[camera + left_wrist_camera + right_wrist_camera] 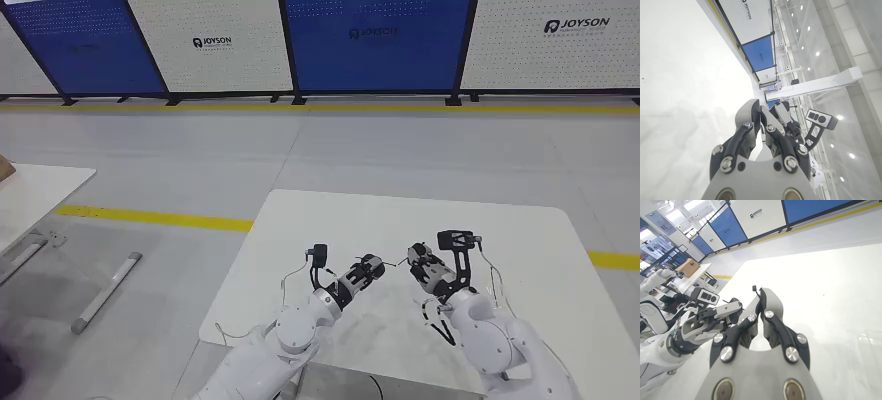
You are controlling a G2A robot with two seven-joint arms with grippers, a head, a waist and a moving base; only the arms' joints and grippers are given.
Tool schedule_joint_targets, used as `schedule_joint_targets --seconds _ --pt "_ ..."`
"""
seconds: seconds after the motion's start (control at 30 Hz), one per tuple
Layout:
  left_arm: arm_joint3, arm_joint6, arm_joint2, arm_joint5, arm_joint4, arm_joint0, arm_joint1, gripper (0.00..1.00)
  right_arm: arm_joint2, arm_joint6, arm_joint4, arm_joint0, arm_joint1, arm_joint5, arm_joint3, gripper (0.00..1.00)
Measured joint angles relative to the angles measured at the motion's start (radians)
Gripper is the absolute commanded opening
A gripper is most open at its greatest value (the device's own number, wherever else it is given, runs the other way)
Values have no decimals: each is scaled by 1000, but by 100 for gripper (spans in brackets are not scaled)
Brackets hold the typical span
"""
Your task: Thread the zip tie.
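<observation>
A thin black zip tie (pixel 400 262) end sticks out of each of my two grippers, with a small gap between the ends, above the white table (pixel 500 230). My right gripper (pixel 760 294) is shut on one end, and the tie's small square head (pixel 754 288) pokes out past the fingertips. My left gripper (pixel 759 108) is also shut, its pads pressed together on the strap. In the top view the left gripper (pixel 378 264) and right gripper (pixel 418 262) face each other tip to tip, a little above the table. From the right wrist view, a short black end (pixel 725 301) sticks out of the left gripper (pixel 734 305).
The table's left edge (pixel 235 270) lies close to the left arm. A second white table (pixel 40 190) with a cardboard box (pixel 688 267) stands off to the left. A metal bar (pixel 105 292) lies on the floor between them. Blue and white panels (pixel 375 45) line the back.
</observation>
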Motion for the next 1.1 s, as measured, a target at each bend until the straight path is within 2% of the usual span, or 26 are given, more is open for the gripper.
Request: schedule_joint_targets --seconds 1.1 --pt "0 0 0 0 0 0 0 0 6 18 -9 6 -16 -18 11 0"
